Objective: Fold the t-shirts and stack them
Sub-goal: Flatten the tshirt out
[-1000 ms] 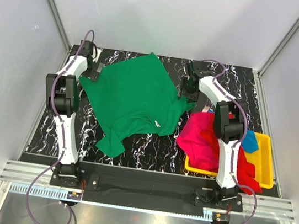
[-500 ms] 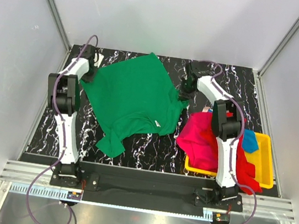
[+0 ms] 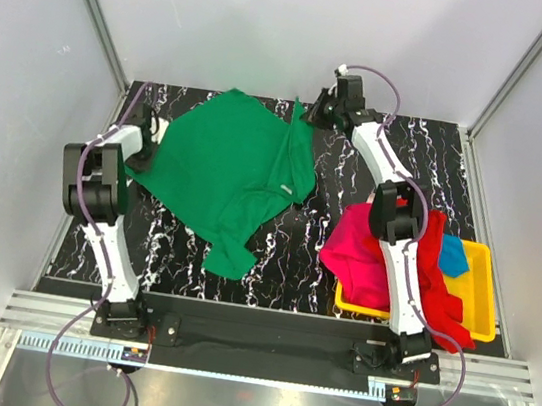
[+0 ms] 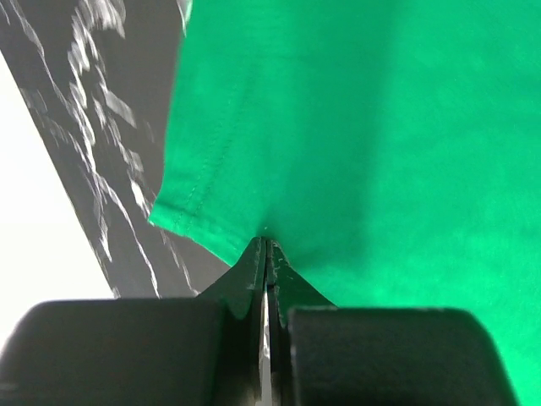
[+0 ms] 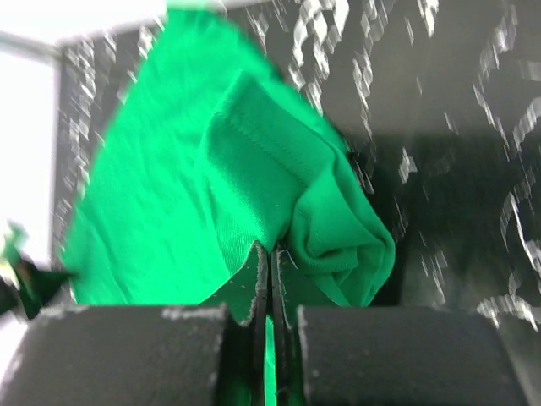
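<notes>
Cloth of the green t-shirt (image 3: 226, 161) sat pinched in the left gripper (image 4: 266, 247) and the right gripper (image 5: 269, 251), both clenched tight.

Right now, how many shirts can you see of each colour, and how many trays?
green shirt: 1
pink shirt: 1
red shirt: 1
blue shirt: 1
yellow tray: 1
Total: 5
</notes>
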